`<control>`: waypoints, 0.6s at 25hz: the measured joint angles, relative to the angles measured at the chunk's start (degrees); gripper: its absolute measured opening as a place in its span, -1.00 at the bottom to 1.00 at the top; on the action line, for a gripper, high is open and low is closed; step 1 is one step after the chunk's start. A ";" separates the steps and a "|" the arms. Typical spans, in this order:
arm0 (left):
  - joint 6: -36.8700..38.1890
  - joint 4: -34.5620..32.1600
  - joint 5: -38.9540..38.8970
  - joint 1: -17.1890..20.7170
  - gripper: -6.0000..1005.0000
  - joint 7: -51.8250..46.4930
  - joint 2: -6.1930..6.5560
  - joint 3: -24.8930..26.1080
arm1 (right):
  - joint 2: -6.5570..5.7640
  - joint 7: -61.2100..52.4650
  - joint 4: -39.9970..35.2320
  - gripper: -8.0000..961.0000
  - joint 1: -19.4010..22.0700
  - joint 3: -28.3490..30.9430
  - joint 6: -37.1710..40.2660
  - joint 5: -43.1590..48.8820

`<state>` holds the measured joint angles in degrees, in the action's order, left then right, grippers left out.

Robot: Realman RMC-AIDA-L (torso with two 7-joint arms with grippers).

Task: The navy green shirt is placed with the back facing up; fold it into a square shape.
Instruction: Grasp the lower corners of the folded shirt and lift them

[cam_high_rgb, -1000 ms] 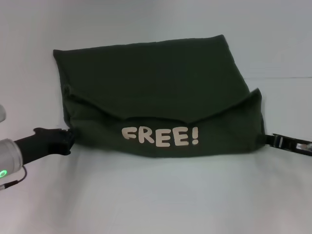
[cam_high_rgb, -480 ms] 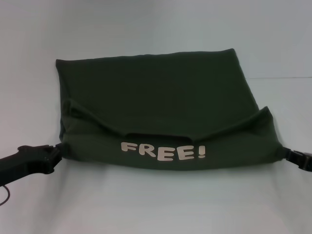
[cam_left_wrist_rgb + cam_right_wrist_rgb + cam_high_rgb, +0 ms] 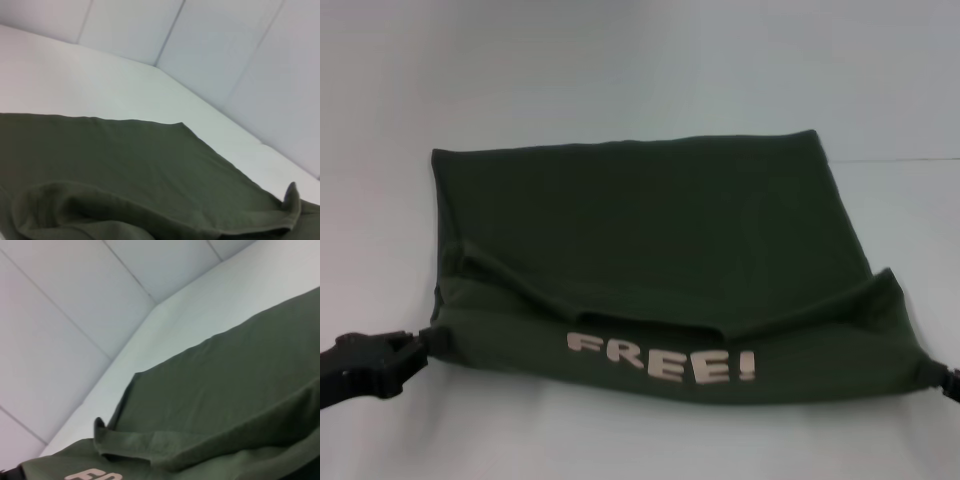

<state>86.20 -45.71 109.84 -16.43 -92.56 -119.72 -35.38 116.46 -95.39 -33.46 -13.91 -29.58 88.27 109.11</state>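
The navy green shirt [image 3: 640,220] lies across the middle of the white table [image 3: 620,60], with its near part folded over so the cream "FREE!" lettering [image 3: 660,358] faces up. My left gripper [image 3: 423,343] is shut on the shirt's near left corner. At the near right corner, by the picture's edge, my right gripper [image 3: 932,376] is shut on the cloth. The near edge hangs taut between them. The left wrist view shows the shirt [image 3: 125,160] as plain green cloth with a rolled fold. The right wrist view shows the shirt [image 3: 225,390] and part of the lettering [image 3: 92,474].
White table surface surrounds the shirt on all sides. Pale panelled walls [image 3: 225,50] stand behind the table's far edge.
Both grippers have drawn back toward me and lower in the view, the left one also outward. The lettered near edge came with them, and the shirt now spreads wider and flatter.
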 joint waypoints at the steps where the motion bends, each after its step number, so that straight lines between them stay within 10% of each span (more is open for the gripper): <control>1: 0.95 0.00 0.01 0.24 -0.98 -0.10 0.12 0.05 | 0.00 0.15 -0.24 -0.87 0.66 0.13 1.11 0.02; 15: 12.64 0.03 3.69 4.01 -0.99 -0.85 1.64 0.65 | 0.19 2.40 -1.60 -0.85 7.69 2.17 9.11 3.32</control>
<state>98.83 -45.68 113.54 -12.42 -93.41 -118.09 -34.73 116.65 -92.99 -35.07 -6.23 -27.41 97.38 112.44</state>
